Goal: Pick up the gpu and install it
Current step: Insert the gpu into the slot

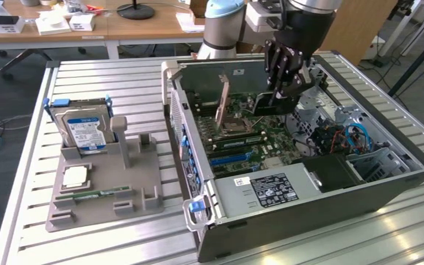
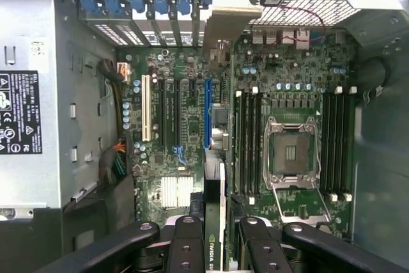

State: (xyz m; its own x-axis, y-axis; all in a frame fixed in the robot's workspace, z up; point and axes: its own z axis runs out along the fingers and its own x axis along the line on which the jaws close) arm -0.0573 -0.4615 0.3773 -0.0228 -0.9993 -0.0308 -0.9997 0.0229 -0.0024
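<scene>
My gripper (image 1: 277,101) reaches down into the open computer case (image 1: 388,187) and is shut on the gpu (image 1: 264,106). In the wrist view the gpu (image 2: 215,222) shows edge-on between the black fingers (image 2: 185,244), a thin dark card with a green-lettered label. Its far end reaches toward the slot openings at the case's back wall. The card hangs above the motherboard (image 2: 185,158), beside the blue expansion slot (image 2: 208,110). Whether it touches a slot I cannot tell.
On the exterior view's left a grey holder (image 1: 101,187) carries a hard drive (image 1: 85,130), a processor (image 1: 75,176) and a memory stick (image 1: 94,193). Inside the case are the power supply (image 1: 271,187), the processor socket (image 2: 291,151) and cables (image 1: 355,138).
</scene>
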